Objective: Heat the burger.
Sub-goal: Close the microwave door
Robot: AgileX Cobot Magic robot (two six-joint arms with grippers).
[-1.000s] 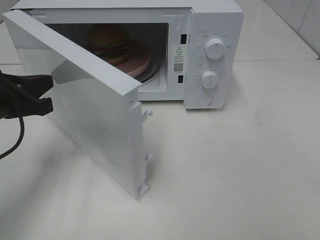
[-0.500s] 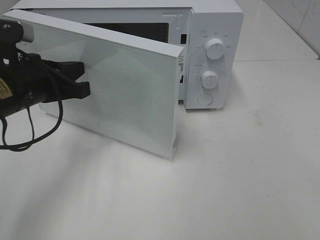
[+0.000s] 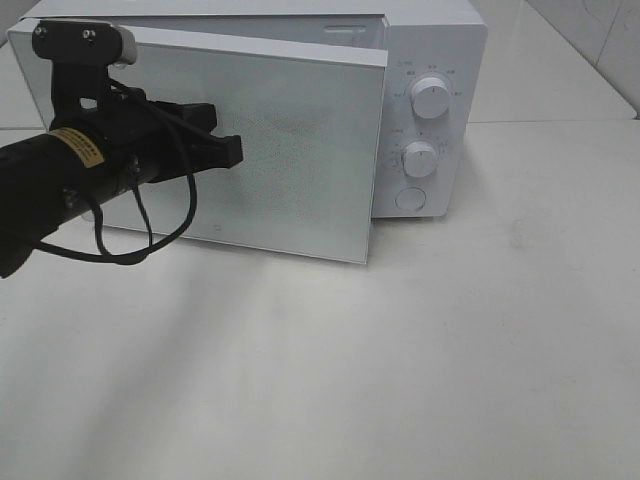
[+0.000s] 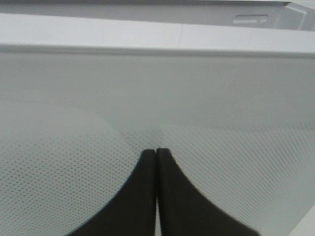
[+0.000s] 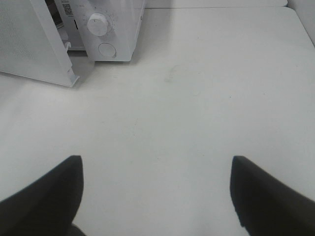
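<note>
The right gripper (image 5: 155, 160) is held high over the bare white tabletop (image 5: 197, 98), its black fingers (image 5: 44, 196) spread wide with nothing between them. The black left arm (image 3: 60, 180) is stretched level from the left, the left gripper (image 3: 232, 150) closed on nothing, its tips set at the dotted face of the flat white microwave door (image 3: 300, 160). That door stands almost shut, ajar at its free edge, so the cavity of the one white boxy microwave oven (image 3: 440, 40) is screened and the burger cannot be seen. Two round white knobs (image 3: 430, 98) and one round button (image 3: 411, 198) are counted on the panel.
</note>
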